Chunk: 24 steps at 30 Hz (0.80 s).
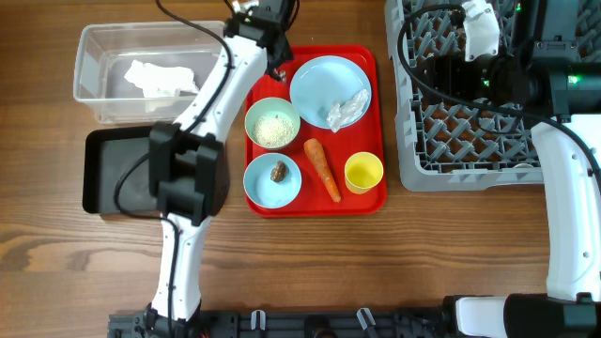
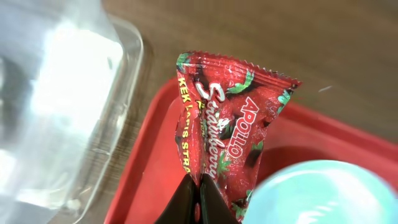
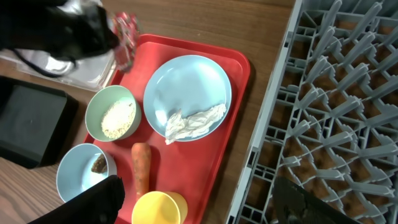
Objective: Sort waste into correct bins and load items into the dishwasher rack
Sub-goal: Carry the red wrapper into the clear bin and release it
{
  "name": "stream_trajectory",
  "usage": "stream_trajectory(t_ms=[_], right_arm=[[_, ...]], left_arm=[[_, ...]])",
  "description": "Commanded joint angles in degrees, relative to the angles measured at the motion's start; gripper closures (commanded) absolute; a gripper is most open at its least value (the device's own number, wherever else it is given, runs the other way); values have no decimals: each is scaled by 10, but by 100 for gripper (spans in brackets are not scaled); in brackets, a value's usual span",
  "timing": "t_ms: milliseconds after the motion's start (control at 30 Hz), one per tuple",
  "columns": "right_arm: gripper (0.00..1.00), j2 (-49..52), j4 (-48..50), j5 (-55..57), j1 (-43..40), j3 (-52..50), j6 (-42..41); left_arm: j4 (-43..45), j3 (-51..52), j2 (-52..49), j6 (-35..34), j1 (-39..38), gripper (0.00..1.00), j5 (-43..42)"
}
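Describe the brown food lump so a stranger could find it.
Find the flat red plastic tray mid-table. Its near left corner holds a light blue round bowl. The small brown food lump lies inside; the neighbouring pale green bowl holds white rice instead.

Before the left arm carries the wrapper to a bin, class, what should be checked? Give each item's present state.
1. Left gripper shut on wrapper: ok.
2. Wrapper lifted off red tray: ok.
3. Tub has room beside its paper: ok.
4. Black tray unobstructed: not ok, left arm covers part.
5. Right gripper open, away over rack: ok.
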State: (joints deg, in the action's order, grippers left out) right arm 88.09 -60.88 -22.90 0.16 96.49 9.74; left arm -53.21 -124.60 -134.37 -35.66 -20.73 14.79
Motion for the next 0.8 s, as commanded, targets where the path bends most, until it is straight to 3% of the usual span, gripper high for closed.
stream_trajectory(t_ms=[0, 267, 467, 733, 767], right_arm=[[21, 9, 0, 4, -1, 5, 7], [21, 9, 1, 6, -2, 5, 8], [21, 9, 4, 6, -2, 5, 7], [23, 9, 4, 6, -1, 5, 7], [23, 9, 3, 6, -2, 5, 7]], left_arm=[[-6, 1, 66, 10, 5, 96, 13], [-46, 1, 129, 27, 45, 96, 18], [-109, 1, 126, 22, 111, 96, 18], [-115, 1, 120, 22, 171, 96, 13], [-115, 1, 118, 22, 173, 85, 9]])
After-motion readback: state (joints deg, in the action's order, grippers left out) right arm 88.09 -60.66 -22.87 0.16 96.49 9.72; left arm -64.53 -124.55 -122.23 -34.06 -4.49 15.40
